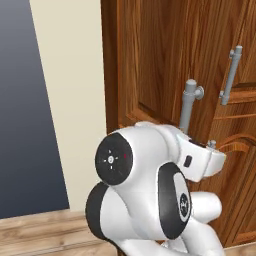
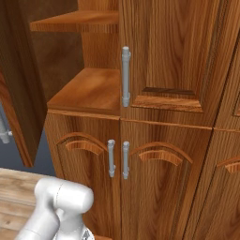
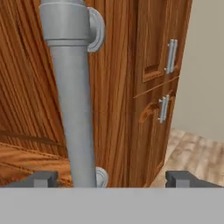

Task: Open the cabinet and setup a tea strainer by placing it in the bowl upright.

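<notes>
cabinet (image 2: 168,56): tall reddish wood cupboard. In the right base view its upper left door (image 2: 18,89) stands swung out at 9 o'clock, edge-on to the camera; the upper right door and both lower doors are shut.

door handle (image 3: 72,96): thick grey bar, close up in the hand view, running from 12 o'clock down to 6. The left base view shows the same bar (image 1: 189,102) just above the hand, at 2 o'clock from the arm's big joint.

gripper (image 3: 111,178): jaws spread wide, the two dark tips far apart at 7 and 5 o'clock along the bottom of the hand view. The handle passes between them, nearer the left tip (image 3: 43,178); neither tip seems to press on it. Nothing held.

shelves: lower shelf (image 2: 89,91) and upper shelf (image 2: 77,21) lie exposed behind the open door. Bare wood as far as this angle shows.

strainer: not on the visible parts of either shelf. Where it is, I cannot tell.

bowl: likewise not on the exposed shelves; place unknown.

done: the opening step looks finished, judging by the door swung out and the jaws slack around its handle.

left: find the strainer, grasp it, carry it to the bowl, set it in upright. That is the bulk of the job.

writing: none. No brand, label or lettering on doors, handles or arm; a small round emblem on the arm's joint cap (image 1: 112,159) has no readable letters.
</notes>
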